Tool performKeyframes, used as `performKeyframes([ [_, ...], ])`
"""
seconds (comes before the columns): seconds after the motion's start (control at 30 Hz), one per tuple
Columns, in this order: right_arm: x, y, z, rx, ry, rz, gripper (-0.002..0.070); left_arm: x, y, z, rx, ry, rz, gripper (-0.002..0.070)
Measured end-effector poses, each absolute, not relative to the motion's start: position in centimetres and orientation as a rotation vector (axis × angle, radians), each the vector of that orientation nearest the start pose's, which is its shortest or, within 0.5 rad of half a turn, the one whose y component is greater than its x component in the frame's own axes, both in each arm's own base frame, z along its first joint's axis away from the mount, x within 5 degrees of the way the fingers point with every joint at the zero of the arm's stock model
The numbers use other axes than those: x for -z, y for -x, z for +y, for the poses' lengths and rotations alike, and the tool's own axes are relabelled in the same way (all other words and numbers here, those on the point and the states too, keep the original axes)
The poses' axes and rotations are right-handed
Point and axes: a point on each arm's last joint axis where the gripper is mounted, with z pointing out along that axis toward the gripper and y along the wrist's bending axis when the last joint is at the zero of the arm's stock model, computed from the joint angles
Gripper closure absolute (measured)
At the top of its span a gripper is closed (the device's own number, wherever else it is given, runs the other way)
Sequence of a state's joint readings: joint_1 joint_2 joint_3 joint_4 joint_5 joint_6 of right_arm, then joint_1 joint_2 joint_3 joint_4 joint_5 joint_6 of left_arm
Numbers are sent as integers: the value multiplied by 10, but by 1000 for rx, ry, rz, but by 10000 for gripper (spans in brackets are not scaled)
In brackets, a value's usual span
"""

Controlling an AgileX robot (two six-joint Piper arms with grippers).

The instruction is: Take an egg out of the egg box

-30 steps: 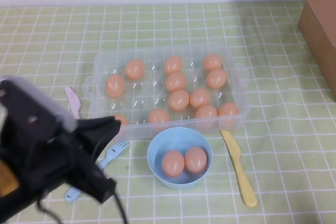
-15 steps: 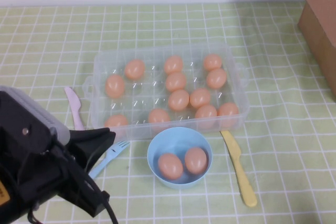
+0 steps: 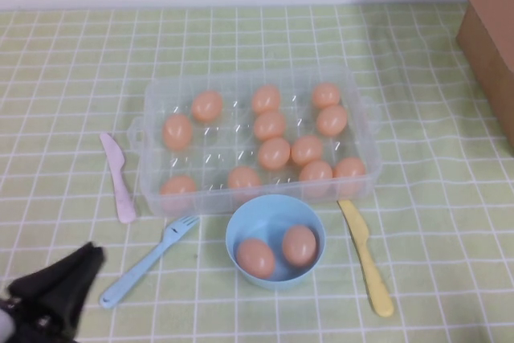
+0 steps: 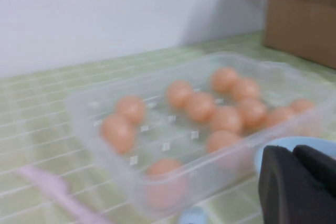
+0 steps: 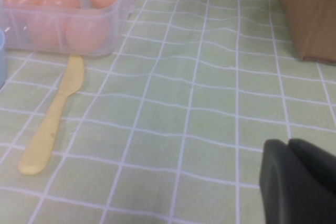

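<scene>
The clear plastic egg box [image 3: 241, 76] lies open at the table's middle with several peach-orange eggs in its cups, one of them the egg [image 3: 274, 153] near the centre. My left gripper [image 3: 58, 291] is low at the near left corner, well short of the box, shut and empty. In the left wrist view the box [image 4: 84, 95] and its eggs [image 4: 199, 107] lie ahead of the closed left gripper [image 4: 293, 150]. My right gripper [image 5: 289, 142] is out of the high view. It is shut and empty over bare cloth, right of the box corner [image 5: 68, 24].
A light-blue bowl [image 3: 274, 211] in front of the box holds two eggs [image 3: 255, 257]. A pink knife [image 3: 117, 176] and a blue fork [image 3: 148, 261] lie left of it. A yellow knife [image 3: 365, 256] lies to its right. A brown cardboard box [image 3: 490, 30] stands far right.
My left arm has pulled back from beside the bowl to the near left corner, uncovering the fork and pink knife. The left egg in the bowl has rolled slightly.
</scene>
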State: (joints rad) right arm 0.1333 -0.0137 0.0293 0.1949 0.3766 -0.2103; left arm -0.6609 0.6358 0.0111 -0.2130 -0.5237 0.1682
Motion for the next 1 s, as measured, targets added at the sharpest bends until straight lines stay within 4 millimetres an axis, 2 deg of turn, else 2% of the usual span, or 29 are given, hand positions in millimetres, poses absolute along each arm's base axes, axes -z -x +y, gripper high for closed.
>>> performKeyframes([
  [0.27,-171,-51,13,-139,200,1860,696,-202,-90,-32,273,-254,1610,676],
  [0.53,-171,-51,13,-139,200,1860,696,-193,-73,-10,69,-160,1692,677],
  [0.73,-171,-51,13,-139,200,1860,696,-180,-56,-4,8,-99,1788,677],
  [1.0,-171,-51,13,-139,200,1859,696,-172,-53,-4,-6,-92,1863,678],
])
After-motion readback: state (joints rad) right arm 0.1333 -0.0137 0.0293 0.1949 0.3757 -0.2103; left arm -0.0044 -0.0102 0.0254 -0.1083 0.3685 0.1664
